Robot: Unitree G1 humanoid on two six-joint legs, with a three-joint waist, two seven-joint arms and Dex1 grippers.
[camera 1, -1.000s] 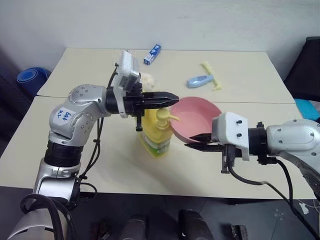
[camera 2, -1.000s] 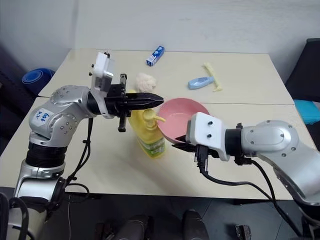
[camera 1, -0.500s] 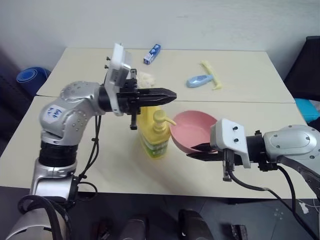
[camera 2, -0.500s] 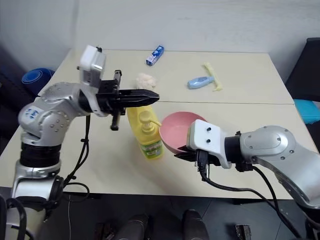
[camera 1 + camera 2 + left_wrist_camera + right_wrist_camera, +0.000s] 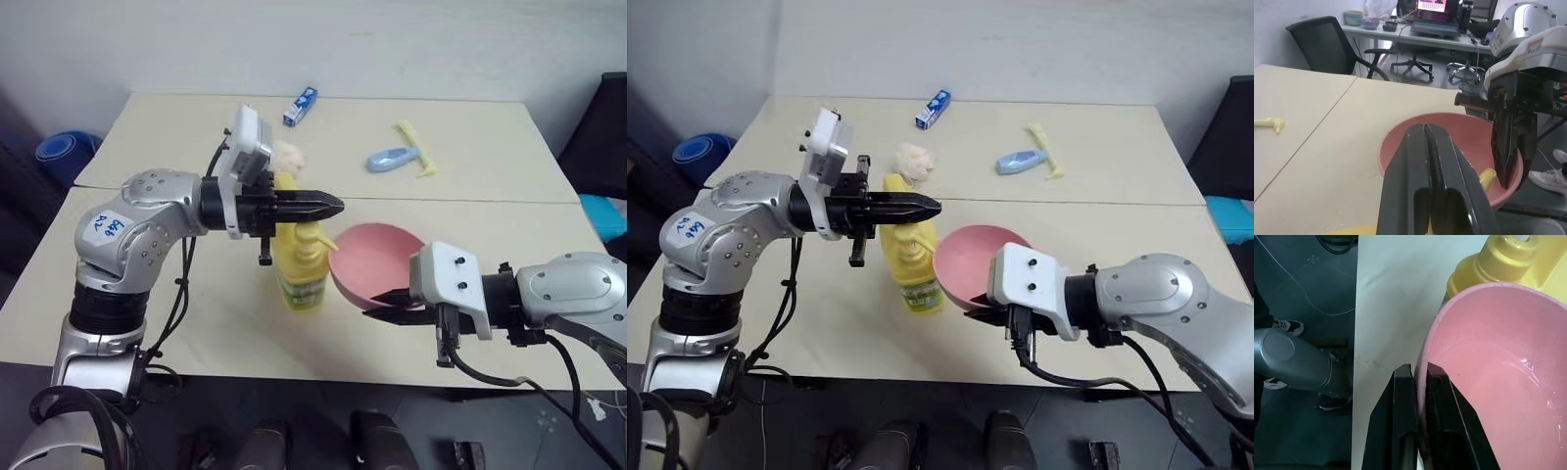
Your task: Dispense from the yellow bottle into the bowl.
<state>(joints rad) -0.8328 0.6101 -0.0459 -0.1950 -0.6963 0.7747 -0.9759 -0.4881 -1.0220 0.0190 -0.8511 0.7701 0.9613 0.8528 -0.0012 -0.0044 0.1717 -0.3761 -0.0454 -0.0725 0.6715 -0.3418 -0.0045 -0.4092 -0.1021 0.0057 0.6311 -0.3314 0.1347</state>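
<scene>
The yellow bottle [image 5: 299,279] stands upright on the near table, its pump nozzle [image 5: 1488,178] reaching over the rim of the pink bowl [image 5: 377,257]. My left gripper [image 5: 333,206] is shut and lies level just above the pump head [image 5: 312,235]; whether it touches the pump I cannot tell. My right gripper [image 5: 1418,369] is shut on the bowl's near rim [image 5: 1425,357] and holds the bowl tilted against the bottle [image 5: 1498,259], its bottom off the table. The bowl's inside [image 5: 1488,362] looks wet.
On the far table lie a small light-blue bottle [image 5: 390,158], a pale yellow stick [image 5: 413,147], a blue-white box [image 5: 299,106] and a white crumpled lump [image 5: 289,154]. A seam [image 5: 470,201] joins the two tables. A dark chair [image 5: 602,127] stands at the right.
My right gripper has brought the bowl down and a little nearer to me, still beside the bottle. The left gripper stays over the pump.
</scene>
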